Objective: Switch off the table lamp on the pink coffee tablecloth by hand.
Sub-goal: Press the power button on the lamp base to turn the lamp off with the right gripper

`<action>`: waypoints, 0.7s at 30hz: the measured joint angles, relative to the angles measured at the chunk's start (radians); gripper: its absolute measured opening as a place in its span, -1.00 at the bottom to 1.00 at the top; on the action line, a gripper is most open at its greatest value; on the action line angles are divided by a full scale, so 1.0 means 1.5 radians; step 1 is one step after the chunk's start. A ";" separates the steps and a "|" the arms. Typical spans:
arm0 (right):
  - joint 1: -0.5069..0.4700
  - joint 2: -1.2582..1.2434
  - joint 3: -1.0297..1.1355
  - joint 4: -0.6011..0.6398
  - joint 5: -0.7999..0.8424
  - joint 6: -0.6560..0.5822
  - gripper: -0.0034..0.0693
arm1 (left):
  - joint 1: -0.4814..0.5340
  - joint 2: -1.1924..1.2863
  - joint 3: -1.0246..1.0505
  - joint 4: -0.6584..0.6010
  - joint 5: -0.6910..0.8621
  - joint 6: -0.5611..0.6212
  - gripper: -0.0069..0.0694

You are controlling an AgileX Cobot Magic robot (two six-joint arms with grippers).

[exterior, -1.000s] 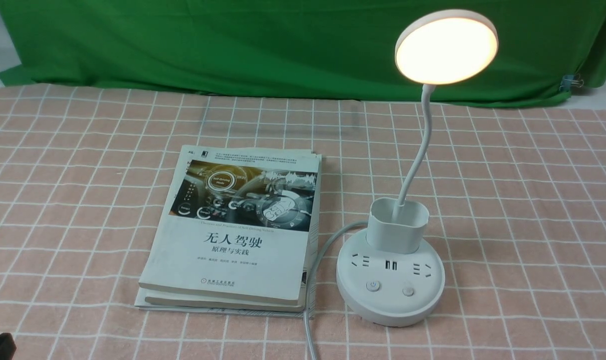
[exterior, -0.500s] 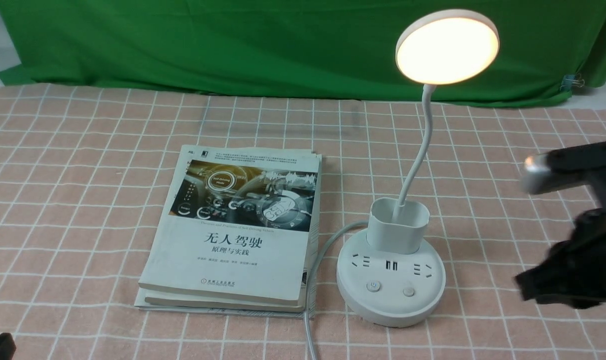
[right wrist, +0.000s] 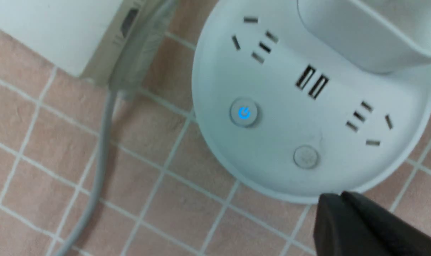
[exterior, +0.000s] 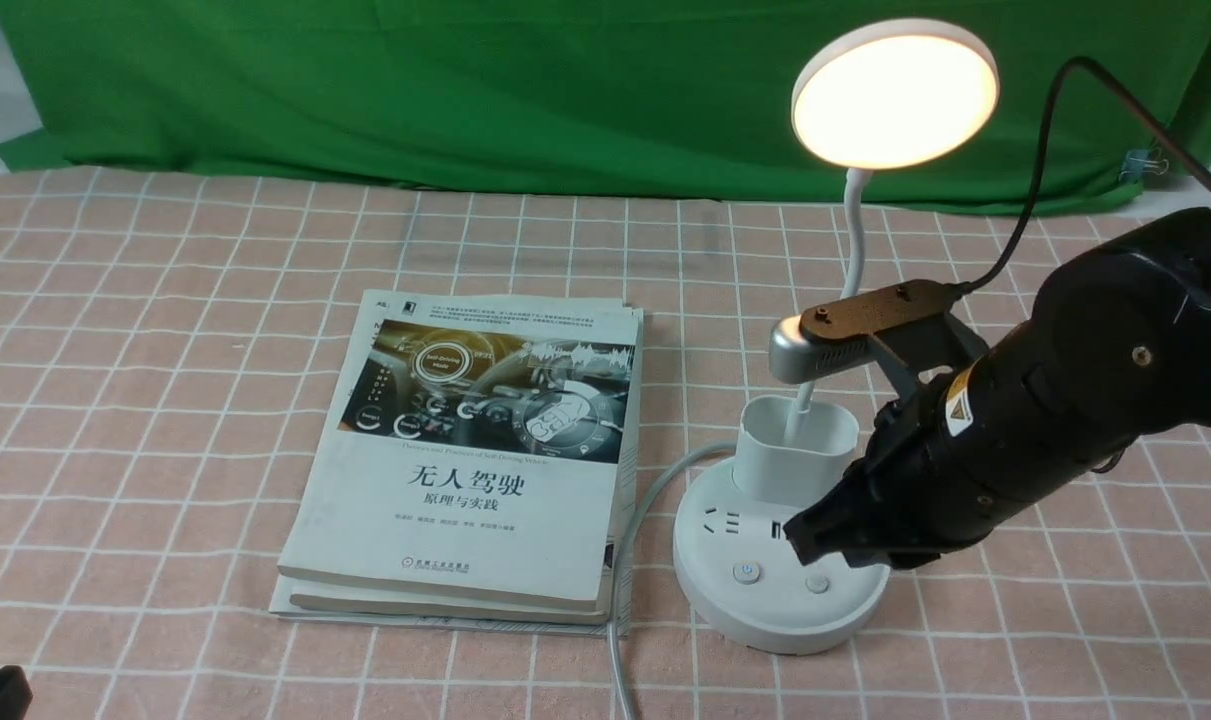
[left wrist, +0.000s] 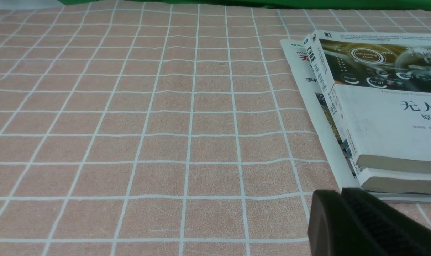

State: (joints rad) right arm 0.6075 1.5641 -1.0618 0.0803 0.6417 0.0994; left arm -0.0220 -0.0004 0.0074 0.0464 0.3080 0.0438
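Reaching for the switch, the right gripper (exterior: 800,537) hangs just over the round base (exterior: 755,605) of the table lamp (exterior: 797,455), which stands lit on the pink coffee tablecloth (exterior: 165,300). The step in hand looks like the final approach, with the press not yet made. The claw's dark fingers are pressed together into a blunt wedge and hold nothing. Its tip sits between the pen-holder cup (right wrist: 364,32) at the back of the base and the two buttons at the front. How high it rides above the base cannot be told. The power button (right wrist: 243,113) glows blue on the base's left front, and a plain button (right wrist: 306,156) lies beside it on the right. The next move likely calls for a short, straight drop onto one of these small targets, probably the blue-lit one. A gentle push should keep the light plastic base from sliding on the cloth. The base is smooth matt white plastic, flat-topped and slotted with sockets (right wrist: 368,121). From the cup a thin bendy neck (exterior: 845,260) climbs to a flat disc head (exterior: 895,95) shining warm yellow. A grey cord (exterior: 617,640) trails from the base's left side past three stacked paperback books (exterior: 465,480) just beside it. Behind the base hangs a plain green backdrop (exterior: 415,90). Far to the base's left, the left gripper (left wrist: 341,193) rests low over the gridded cloth, apparently closed and empty.
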 joint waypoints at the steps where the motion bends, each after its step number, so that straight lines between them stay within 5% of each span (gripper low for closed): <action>1: 0.000 0.002 0.000 0.000 -0.009 0.001 -0.78 | 0.000 0.000 0.000 0.000 0.000 0.000 -0.80; 21: -0.007 0.064 -0.001 0.026 -0.046 0.005 -0.78 | 0.000 0.000 0.000 0.000 0.000 0.000 -0.80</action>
State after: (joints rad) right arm 0.5966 1.6609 -1.0627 0.1189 0.5733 0.1075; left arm -0.0220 -0.0004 0.0074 0.0464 0.3080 0.0438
